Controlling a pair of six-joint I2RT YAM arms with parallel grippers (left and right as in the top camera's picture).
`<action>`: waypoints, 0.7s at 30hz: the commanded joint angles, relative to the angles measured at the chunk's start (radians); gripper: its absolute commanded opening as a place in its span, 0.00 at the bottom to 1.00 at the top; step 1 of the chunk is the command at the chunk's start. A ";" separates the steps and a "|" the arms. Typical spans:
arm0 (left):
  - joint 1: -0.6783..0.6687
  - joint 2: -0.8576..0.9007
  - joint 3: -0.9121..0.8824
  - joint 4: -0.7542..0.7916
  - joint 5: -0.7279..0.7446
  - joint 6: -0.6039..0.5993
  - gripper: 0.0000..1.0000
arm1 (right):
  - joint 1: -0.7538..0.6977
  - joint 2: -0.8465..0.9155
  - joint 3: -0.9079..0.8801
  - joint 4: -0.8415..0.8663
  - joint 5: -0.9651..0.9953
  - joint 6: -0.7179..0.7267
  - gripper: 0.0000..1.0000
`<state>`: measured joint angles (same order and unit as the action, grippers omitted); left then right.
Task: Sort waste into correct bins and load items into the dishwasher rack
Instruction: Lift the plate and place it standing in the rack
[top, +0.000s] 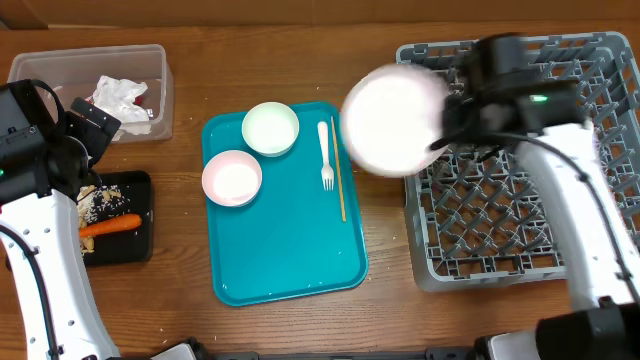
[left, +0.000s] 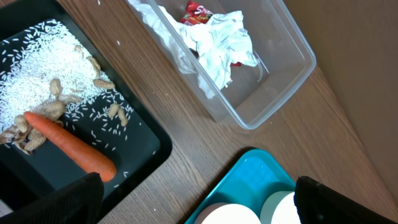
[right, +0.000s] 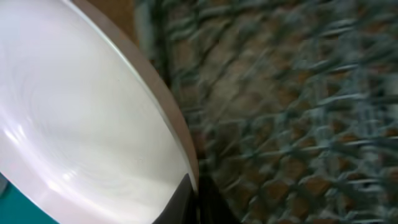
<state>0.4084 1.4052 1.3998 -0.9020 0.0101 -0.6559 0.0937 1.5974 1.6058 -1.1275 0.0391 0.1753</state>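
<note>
Overhead, the right gripper (top: 452, 115) clamps a white plate (top: 393, 118) by its rim, holding it raised and blurred over the left edge of the grey rack (top: 520, 215). The right wrist view adds the close detail: a dark finger (right: 184, 198) pressed on the plate's rim, with the rack grid blurred behind. On the teal tray (top: 290, 255) lie a white bowl (top: 270, 128), a pink bowl (top: 232, 177), a fork (top: 325, 155) and chopsticks (top: 339, 185). The left gripper (top: 95, 128) hangs at the table's left side, spread wide and empty (its fingers (left: 56, 202) sit in the left wrist view's bottom corners). That view shows clearly the napkins (left: 214, 43) and red wrapper (left: 198, 10) in the clear tub (left: 273, 87), and the carrot (left: 68, 144), rice (left: 37, 68) and crumbs (left: 59, 93) in the black tray (left: 137, 149).
</note>
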 joint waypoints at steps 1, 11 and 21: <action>0.003 -0.003 0.003 0.000 -0.014 -0.010 1.00 | -0.108 -0.023 0.018 0.062 0.254 0.047 0.04; 0.003 -0.003 0.003 0.000 -0.014 -0.010 1.00 | -0.156 0.034 0.017 0.352 0.834 -0.088 0.04; 0.003 -0.003 0.003 0.000 -0.014 -0.010 1.00 | -0.155 0.197 0.016 0.363 0.940 -0.093 0.04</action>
<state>0.4084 1.4052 1.3998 -0.9020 0.0101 -0.6559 -0.0589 1.7737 1.6062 -0.7712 0.9310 0.0826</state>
